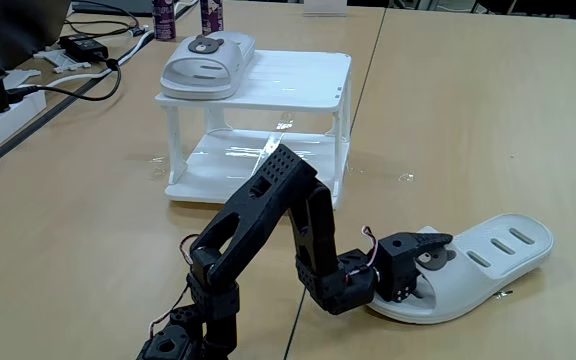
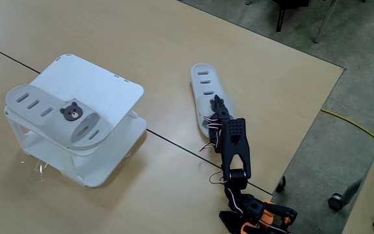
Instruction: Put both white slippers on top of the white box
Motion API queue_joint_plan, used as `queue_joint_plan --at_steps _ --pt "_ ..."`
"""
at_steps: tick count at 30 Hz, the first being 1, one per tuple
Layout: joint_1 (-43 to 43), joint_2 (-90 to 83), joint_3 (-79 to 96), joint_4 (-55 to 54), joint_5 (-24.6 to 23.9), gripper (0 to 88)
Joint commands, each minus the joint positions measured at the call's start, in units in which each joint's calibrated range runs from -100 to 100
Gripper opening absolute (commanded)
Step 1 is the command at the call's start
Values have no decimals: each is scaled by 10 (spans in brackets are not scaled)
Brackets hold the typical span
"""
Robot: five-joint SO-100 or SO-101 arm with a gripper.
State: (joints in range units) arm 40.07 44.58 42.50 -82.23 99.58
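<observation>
Both fixed views: gripper [image 1: 430, 262] clamped on rubber slipper [image 1: 488, 262] lying flat on worktop [image 1: 468, 120], long axis angled away from arm. Second slipper [image 2: 57, 117] lying along smooth rack top [image 2: 102, 84], bear badge up.

No text, label, brand, number or sign is showing legibly in either fixed view. The bottles [image 1: 187, 17] standing behind the white box [image 1: 298, 78] are carrying purple labels, but their print is reading as a blur.
</observation>
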Motion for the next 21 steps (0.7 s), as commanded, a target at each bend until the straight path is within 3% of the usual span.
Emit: queue_joint_plan --at_steps 1,6,10,15,21 --pt "11 -157 -33 129 4 8" --pt "10 -397 -175 520 4 8" --pt "8 -484 -352 774 4 8" --pt "7 -537 -523 947 4 8" --pt "7 -662 -559 1082 4 8"
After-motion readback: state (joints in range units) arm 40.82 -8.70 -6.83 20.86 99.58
